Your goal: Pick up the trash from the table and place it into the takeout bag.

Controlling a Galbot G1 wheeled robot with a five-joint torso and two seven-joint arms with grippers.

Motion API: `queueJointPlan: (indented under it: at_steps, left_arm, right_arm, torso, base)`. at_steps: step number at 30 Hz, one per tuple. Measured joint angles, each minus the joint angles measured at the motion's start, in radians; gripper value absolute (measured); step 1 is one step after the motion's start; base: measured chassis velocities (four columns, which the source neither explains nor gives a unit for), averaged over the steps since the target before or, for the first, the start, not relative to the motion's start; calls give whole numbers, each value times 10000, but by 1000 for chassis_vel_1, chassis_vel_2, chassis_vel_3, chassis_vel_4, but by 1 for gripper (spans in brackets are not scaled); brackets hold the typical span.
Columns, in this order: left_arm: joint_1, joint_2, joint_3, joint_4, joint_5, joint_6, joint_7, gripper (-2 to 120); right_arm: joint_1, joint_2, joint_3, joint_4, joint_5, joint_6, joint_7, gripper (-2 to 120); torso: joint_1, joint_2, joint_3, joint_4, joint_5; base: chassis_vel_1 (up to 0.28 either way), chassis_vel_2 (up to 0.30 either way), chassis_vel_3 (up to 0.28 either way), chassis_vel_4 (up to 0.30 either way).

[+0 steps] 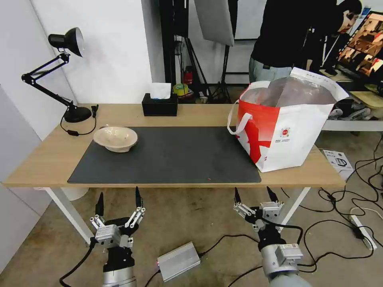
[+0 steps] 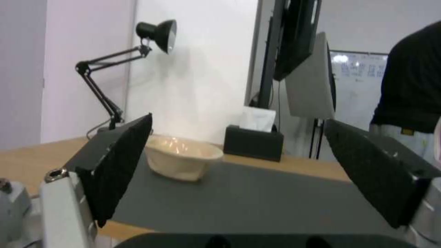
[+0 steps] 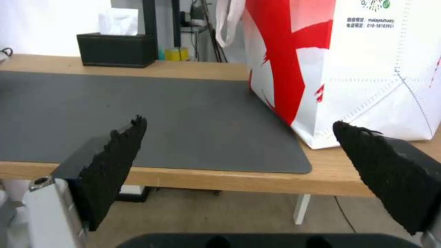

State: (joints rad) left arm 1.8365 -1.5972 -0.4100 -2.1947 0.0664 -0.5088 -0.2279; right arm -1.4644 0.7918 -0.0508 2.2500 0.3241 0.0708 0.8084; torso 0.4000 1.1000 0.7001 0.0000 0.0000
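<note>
A shallow beige bowl [image 1: 115,138] [image 2: 182,157], the trash in view, rests on the left end of the dark grey mat [image 1: 167,157] on the light-wood table [image 1: 44,159]. The white-and-red takeout bag [image 1: 287,127] [image 3: 349,65] stands open on the table's right end, foil lining showing. My left gripper [image 1: 119,200] [image 2: 239,172] is open in front of the table's front edge, well short of the bowl. In front of that same edge, near the bag's side, my right gripper [image 1: 255,194] [image 3: 239,162] is open too. Neither holds anything.
A black tissue box [image 1: 160,104] [image 3: 117,50] sits at the table's back edge, a black desk lamp [image 1: 66,75] at its back left corner. On the floor lie a silver box [image 1: 178,261], cables and a power strip [image 1: 363,232]. A person stands behind the bag.
</note>
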Motion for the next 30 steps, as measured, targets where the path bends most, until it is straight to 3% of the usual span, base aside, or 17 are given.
queueJointPlan:
  at_steps: [5, 10, 12, 13, 22, 26, 27, 30]
  left_arm:
    - [-102, 7, -162, -186, -263, 298, -18, 100]
    - [-507, 38, -338, -689, -1293, 1309, -103, 100]
    - [-543, 42, -352, -728, -1405, 1402, -113, 100]
    - [-708, 97, -401, -872, -1901, 1785, -152, 100]
    - [-1481, 664, -514, -927, -4068, 3003, -786, 100]
    - [-2005, 1383, -534, -1255, -5929, 3912, -1479, 100]
    - [-2005, 1383, -534, -1255, -5929, 3912, -1479, 100]
    - [-2443, 2012, -721, -1403, -7443, 4257, -1871, 100]
  right_arm:
    - [1, 0, 0, -3, -2, 0, -4, 100]
    - [4, 1, 0, -8, -3, 0, -8, 100]
    - [5, 0, 0, -8, -3, 0, -9, 100]
    - [4, 1, 0, -10, -3, 0, -10, 100]
    - [5, 0, 1, -11, -4, 0, -16, 100]
    - [5, 1, 1, -11, -4, 0, -18, 100]
    - [5, 1, 1, -11, -4, 0, -18, 100]
    - [6, 1, 1, -11, -4, 0, -18, 100]
  torso:
    - [0, -1, 0, 0, 0]
    - [1, 0, 0, 0, 0]
    - [1, 0, 0, 1, 0]
    - [0, 0, 0, 0, 1]
    - [1, 0, 0, 0, -1]
    - [1, 0, -1, 0, -1]
    - [1, 0, -1, 0, -1]
    - [0, 0, -1, 0, 0]
  base:
    - [0, 0, 0, 0]
    - [0, 0, 0, 0]
    - [0, 0, 0, 0]
    - [0, 0, 0, 0]
    - [0, 0, 0, 0]
    - [0, 0, 0, 0]
    - [0, 0, 0, 0]
    - [0, 0, 0, 0]
